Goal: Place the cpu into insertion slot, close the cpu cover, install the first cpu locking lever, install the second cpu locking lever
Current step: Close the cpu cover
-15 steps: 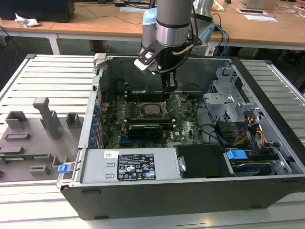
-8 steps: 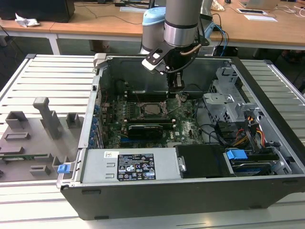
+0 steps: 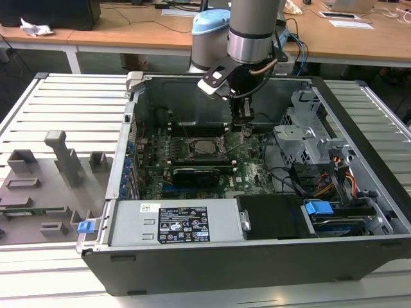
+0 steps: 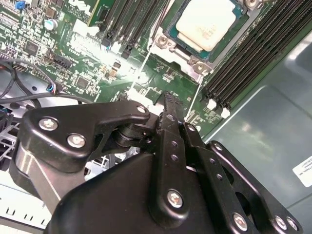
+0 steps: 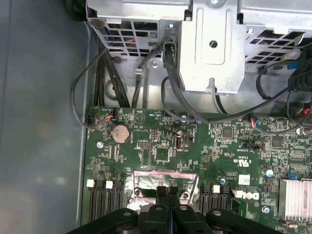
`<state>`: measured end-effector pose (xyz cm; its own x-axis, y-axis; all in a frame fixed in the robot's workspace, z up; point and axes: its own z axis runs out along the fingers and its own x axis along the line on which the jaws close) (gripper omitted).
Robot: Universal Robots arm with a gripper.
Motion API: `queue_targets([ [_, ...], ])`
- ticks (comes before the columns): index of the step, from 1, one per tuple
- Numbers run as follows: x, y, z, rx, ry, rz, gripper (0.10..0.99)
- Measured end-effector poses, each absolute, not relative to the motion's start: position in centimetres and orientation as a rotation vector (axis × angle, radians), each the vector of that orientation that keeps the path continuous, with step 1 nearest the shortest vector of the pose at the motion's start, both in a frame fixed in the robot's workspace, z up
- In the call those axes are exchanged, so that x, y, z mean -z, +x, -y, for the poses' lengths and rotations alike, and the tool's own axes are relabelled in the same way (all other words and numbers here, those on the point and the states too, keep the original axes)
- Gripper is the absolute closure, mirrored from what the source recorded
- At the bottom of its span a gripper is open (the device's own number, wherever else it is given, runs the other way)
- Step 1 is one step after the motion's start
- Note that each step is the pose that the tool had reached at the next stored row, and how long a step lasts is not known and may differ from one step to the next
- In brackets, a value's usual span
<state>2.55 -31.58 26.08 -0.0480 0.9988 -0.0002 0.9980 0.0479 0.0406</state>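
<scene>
The cpu (image 4: 207,22) already lies in the slot (image 3: 187,147), pale top up, with a silver frame tilted up beside it that I take for the open cover (image 4: 197,66). Whether it is pressed fully home I cannot tell. The claw (image 4: 169,97) hangs low inside the open case (image 3: 257,256), just beside the slot on the exterior view's right. Its fingers (image 5: 163,192) are pinched together with nothing between them. So the work seems to be at the cover-and-lever stage, with the closed tips serving as a pusher rather than a grasper. A lever's thin wire I can make out by the slot.

To do this well, the push should fall on the metal frame or a lever's wire, never on the cpu's top or the green board (image 4: 87,58). The tips should meet the metal squarely, since a thin wire can slip off a narrow fingertip. Pressure should go straight down and rise slowly. A sideways drag could skid the claw into the memory slots (image 4: 243,63) close alongside. The board's small parts near the slot's corners leave little room for error — keep the wrist upright and the travel short. The case sits steady on the slatted tabletop (image 3: 64,109), which should help it take a firm push.
</scene>
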Motion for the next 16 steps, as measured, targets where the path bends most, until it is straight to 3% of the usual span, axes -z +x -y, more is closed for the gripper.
queue_targets([
  [16, -26.1, 4.6, 31.6, -0.041, 2.149, -2.255, 0.98],
])
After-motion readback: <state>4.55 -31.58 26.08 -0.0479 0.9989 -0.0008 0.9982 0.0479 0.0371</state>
